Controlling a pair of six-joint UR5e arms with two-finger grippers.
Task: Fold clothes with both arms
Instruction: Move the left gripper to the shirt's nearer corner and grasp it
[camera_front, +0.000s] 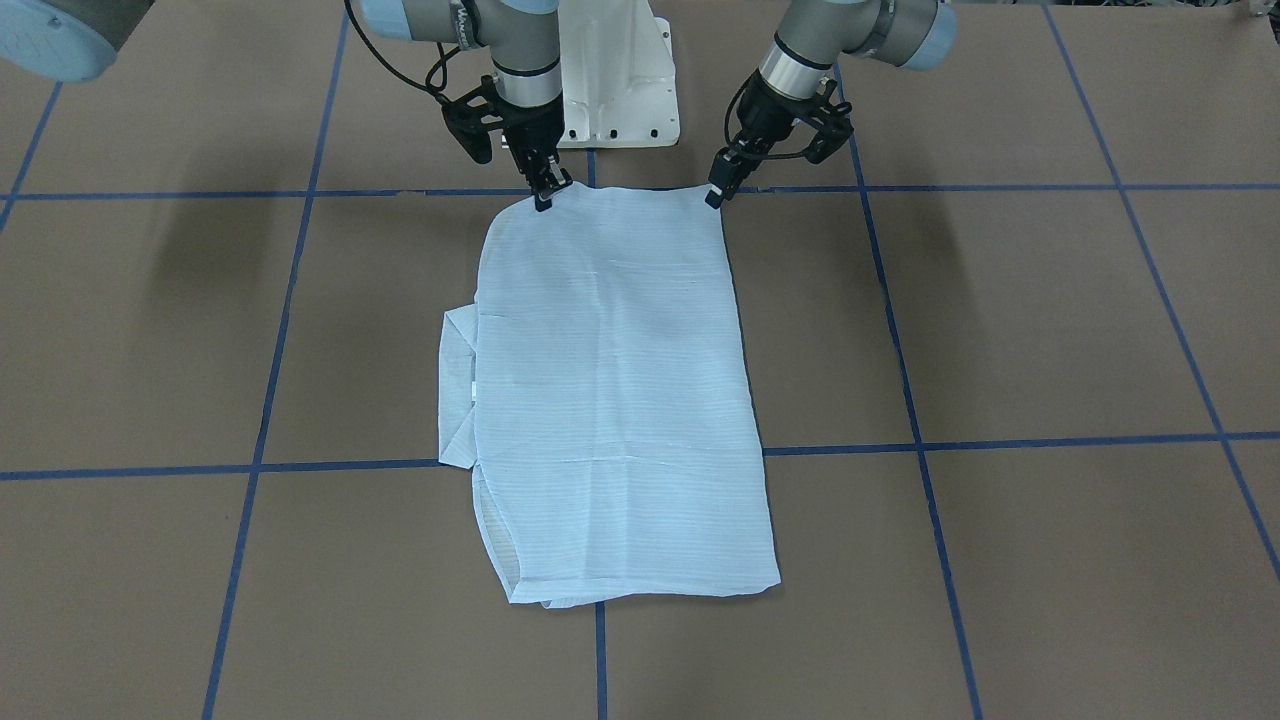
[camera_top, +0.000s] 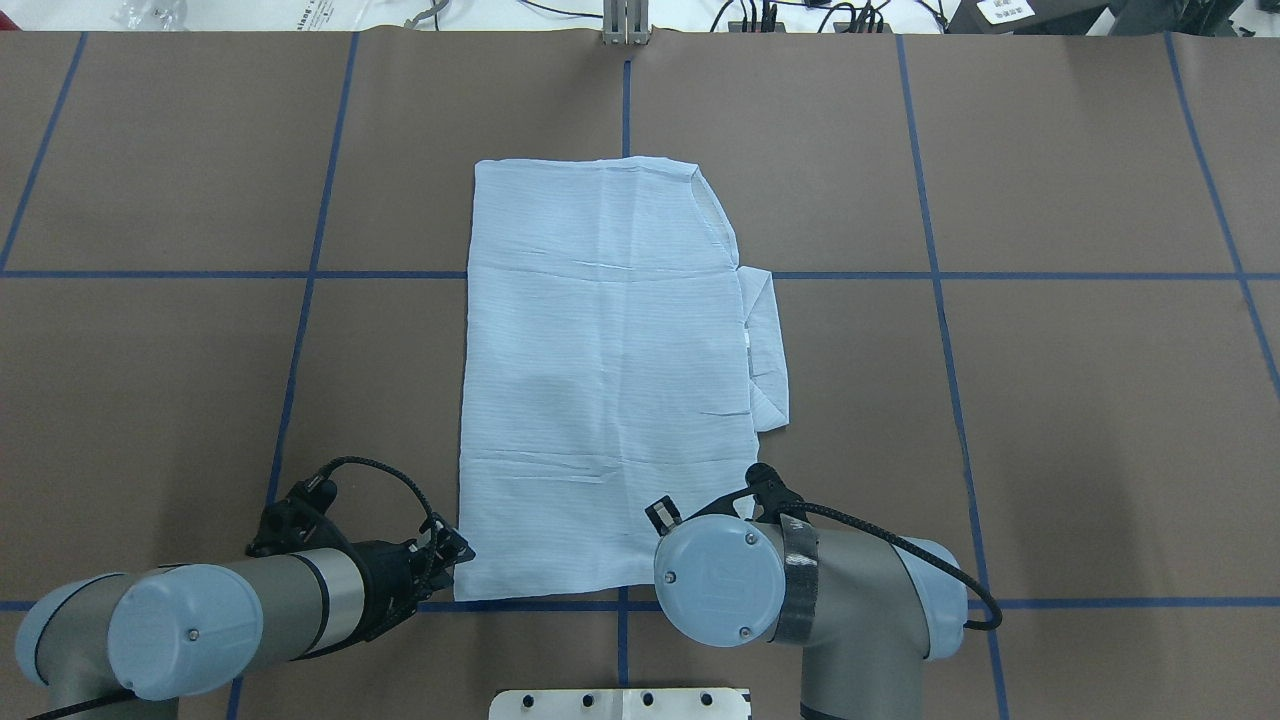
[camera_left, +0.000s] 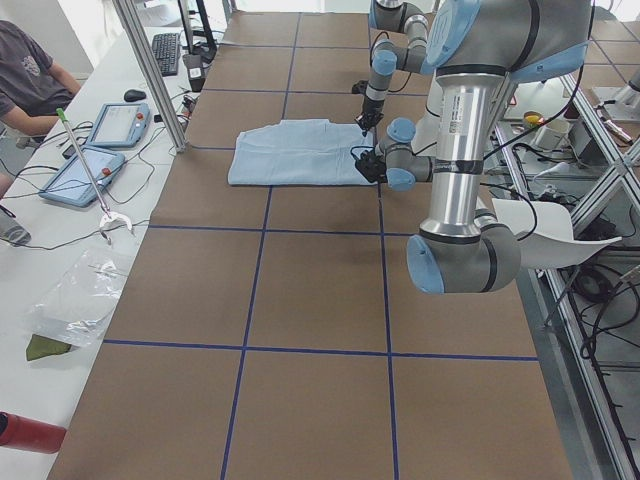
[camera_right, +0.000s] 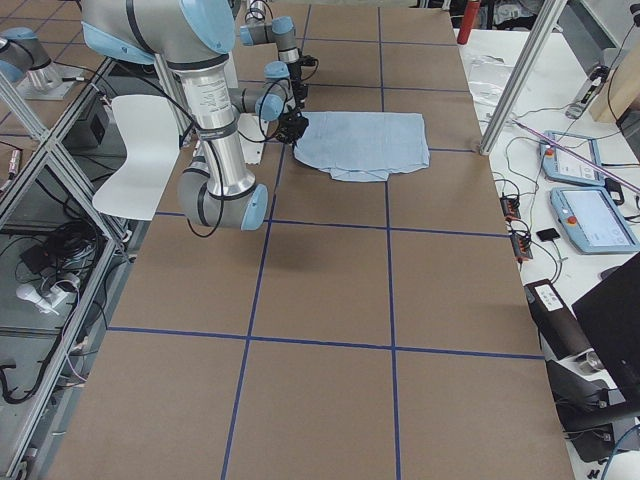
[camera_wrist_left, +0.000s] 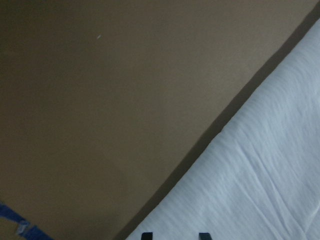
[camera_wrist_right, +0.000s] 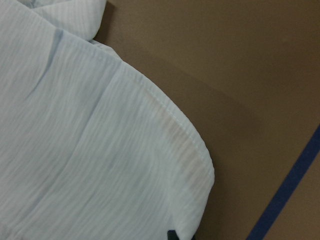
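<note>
On the brown counter (camera_front: 1000, 320), mid-grid, the pale-blue shirt (camera_front: 615, 400) lies flat, folded to a long rectangle, collar poking out one side. Left hand (camera_front: 716, 193) is part open at the near corner of the shirt's robot-side edge; right hand (camera_front: 545, 195) is clamped on the other corner. Both corners sit low at the counter.

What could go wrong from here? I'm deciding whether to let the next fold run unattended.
1. The left gripper and right gripper each sit at a bare corner tip of the shirt; the right one's shallow hold may slip once lifted.
2. The collar pokes out from one long edge, so it may shift and leave the fold uneven.
3. The shirt lies in layers; a pinch may catch only the top one.
</note>
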